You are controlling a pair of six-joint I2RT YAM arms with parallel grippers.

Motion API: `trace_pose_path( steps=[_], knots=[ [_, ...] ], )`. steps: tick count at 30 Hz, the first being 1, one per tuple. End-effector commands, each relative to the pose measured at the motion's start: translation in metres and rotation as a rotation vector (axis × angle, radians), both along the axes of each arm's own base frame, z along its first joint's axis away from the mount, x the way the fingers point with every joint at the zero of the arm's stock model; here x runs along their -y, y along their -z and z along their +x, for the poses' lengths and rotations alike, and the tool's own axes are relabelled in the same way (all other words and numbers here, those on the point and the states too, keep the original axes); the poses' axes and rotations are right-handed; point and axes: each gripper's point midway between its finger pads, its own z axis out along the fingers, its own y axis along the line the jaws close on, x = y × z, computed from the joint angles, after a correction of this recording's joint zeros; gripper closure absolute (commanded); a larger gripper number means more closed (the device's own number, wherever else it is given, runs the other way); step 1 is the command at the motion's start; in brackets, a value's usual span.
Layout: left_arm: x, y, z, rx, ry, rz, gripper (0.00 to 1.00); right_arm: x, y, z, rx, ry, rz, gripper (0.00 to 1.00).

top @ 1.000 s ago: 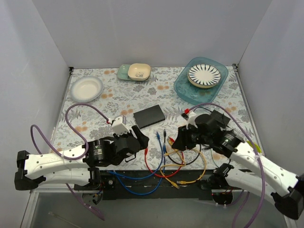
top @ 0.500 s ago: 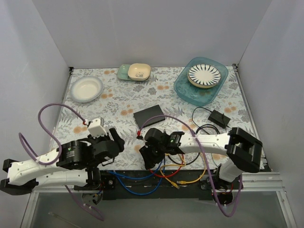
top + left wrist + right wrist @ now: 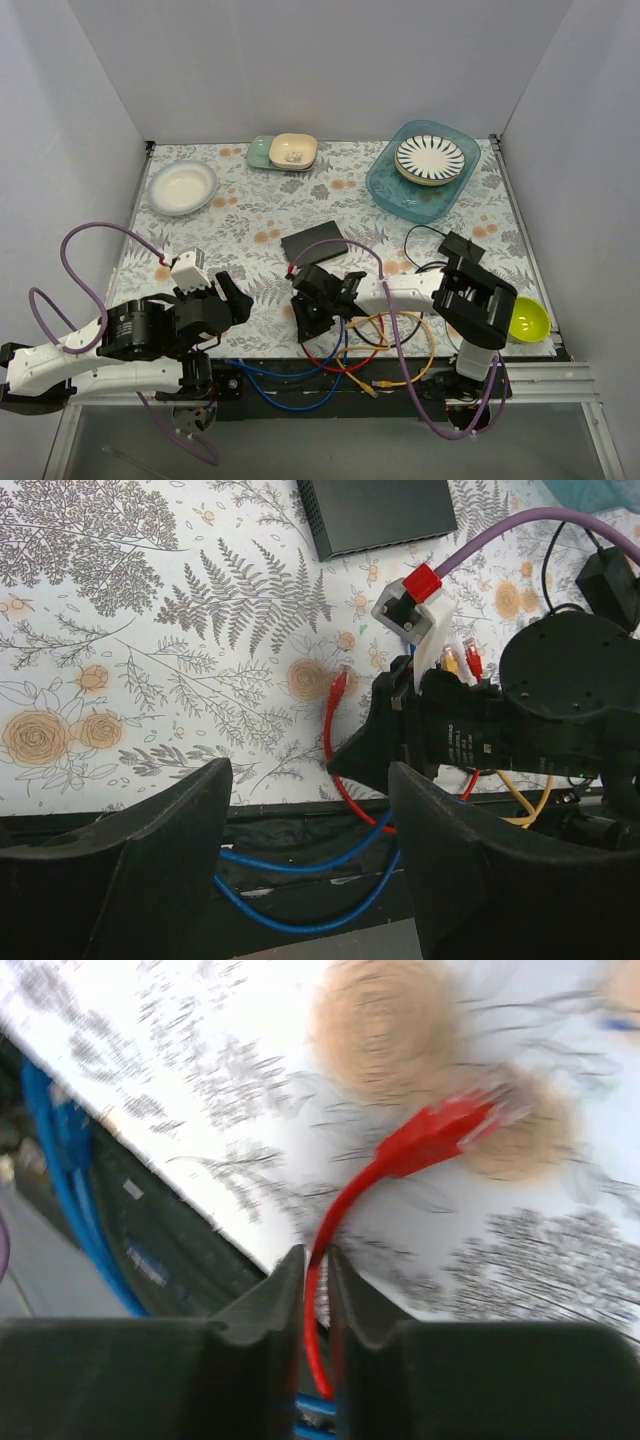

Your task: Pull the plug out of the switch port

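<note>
The flat black switch box (image 3: 314, 243) lies mid-table, and also shows at the top of the left wrist view (image 3: 378, 513); I see no cable in its sockets. A red cable (image 3: 330, 1230) ends in a loose red plug (image 3: 450, 1125) lying on the floral cloth (image 3: 338, 683), well short of the box. My right gripper (image 3: 305, 318) is shut on the red cable (image 3: 317, 1255) a little behind the plug, near the table's front edge. My left gripper (image 3: 235, 297) is open and empty (image 3: 308, 780), left of the right gripper.
Blue (image 3: 290, 385), yellow (image 3: 425, 350) and red cables tangle along the front edge. A black power adapter (image 3: 460, 246) and a lime bowl (image 3: 527, 318) lie at the right. A teal tray (image 3: 385, 185), a white bowl (image 3: 182, 186) and stacked dishes (image 3: 285, 151) stand at the back.
My right arm has swung from the right side to the front centre and closed on the red cable. My left arm has drawn back to the left.
</note>
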Motion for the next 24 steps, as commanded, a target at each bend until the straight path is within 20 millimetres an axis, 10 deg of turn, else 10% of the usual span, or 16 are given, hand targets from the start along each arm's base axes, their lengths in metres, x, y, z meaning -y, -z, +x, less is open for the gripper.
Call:
trace_pose_path(
  steps=[1,6,19,24],
  knots=[
    [0.005,-0.026,0.006,-0.112,-0.327,-0.444,0.37,0.11,0.057,0.025,0.039,0.235,-0.451,0.88],
    [0.005,-0.029,0.006,-0.093,-0.3,-0.459,0.36,0.197,0.069,0.029,-0.031,0.405,-0.662,0.99],
    [0.01,-0.037,0.01,-0.047,-0.254,-0.439,0.33,0.295,0.021,0.115,-0.023,0.828,-0.622,0.99],
    [0.012,-0.038,0.01,-0.044,-0.245,-0.43,0.33,0.318,-0.027,0.161,0.087,0.945,-0.628,0.99]
  ],
)
